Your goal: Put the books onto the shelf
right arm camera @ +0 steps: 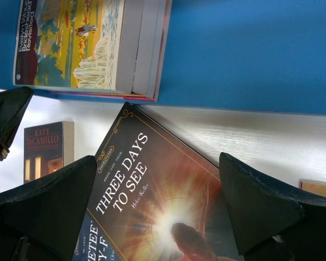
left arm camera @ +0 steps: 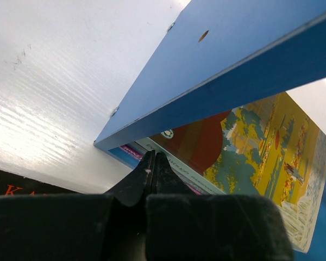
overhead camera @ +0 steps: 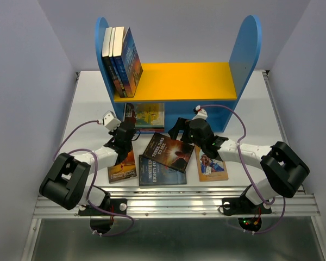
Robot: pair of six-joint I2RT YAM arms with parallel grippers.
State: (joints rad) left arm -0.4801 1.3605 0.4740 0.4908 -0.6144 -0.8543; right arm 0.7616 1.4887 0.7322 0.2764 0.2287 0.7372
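Note:
The shelf point(overhead camera: 244, 49) has three books point(overhead camera: 121, 60) upright on its yellow board. A yellow-teal book point(overhead camera: 148, 115) lies on a small stack in the blue lower compartment point(right arm camera: 250, 54). On the table lie a dark brown-red book point(overhead camera: 168, 152), a dark blue one point(overhead camera: 162, 172), a tan one point(overhead camera: 212, 166) and an orange-brown one point(overhead camera: 122, 169). My left gripper point(left arm camera: 154, 155) is shut and empty, its tips at the near left corner of the yellow-teal book point(left arm camera: 261, 141). My right gripper point(right arm camera: 157, 160) is open above the far corner of the dark brown-red book point(right arm camera: 152, 201), not touching it.
The shelf's blue side board point(left arm camera: 233, 60) slants close over the left gripper. The left gripper's finger point(right arm camera: 5, 119) shows at the left edge of the right wrist view, beside the orange-brown book point(right arm camera: 46, 149). The tan book's corner point(right arm camera: 318, 187) lies to the right.

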